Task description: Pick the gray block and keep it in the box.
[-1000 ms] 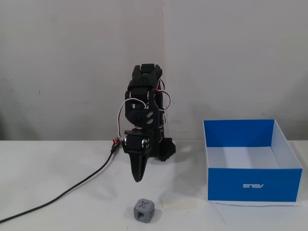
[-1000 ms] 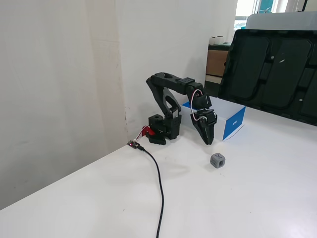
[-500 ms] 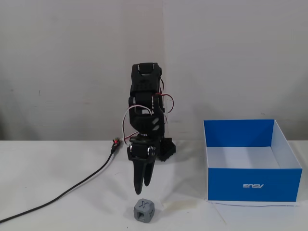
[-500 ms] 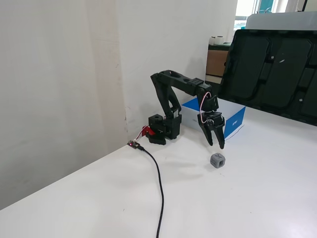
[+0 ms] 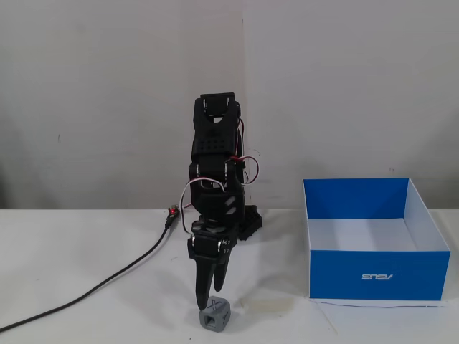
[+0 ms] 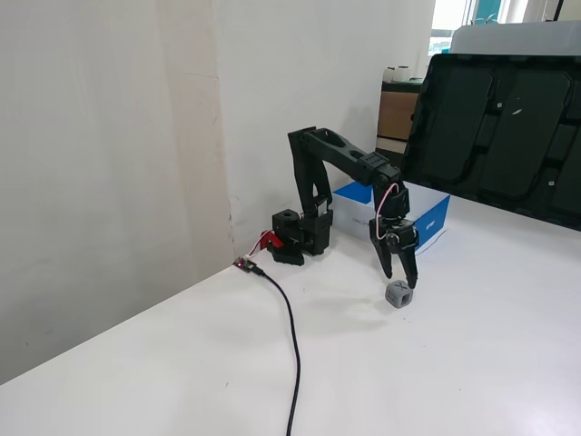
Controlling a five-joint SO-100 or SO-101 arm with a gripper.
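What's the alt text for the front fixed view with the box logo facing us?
A black arm's open pincer reaches down over a small gray block on a white table. An open blue box, white inside, sits to its right.

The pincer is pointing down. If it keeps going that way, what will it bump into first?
Most likely the gray block. The pincer points down with its tips just above the block's top, slightly apart. How well it lines up in depth is hard to judge.

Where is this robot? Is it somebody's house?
Probably an office or lab, not a house: a bare white table against a plain wall, large black trays leaning behind, and the arm's power cable trailing across it.
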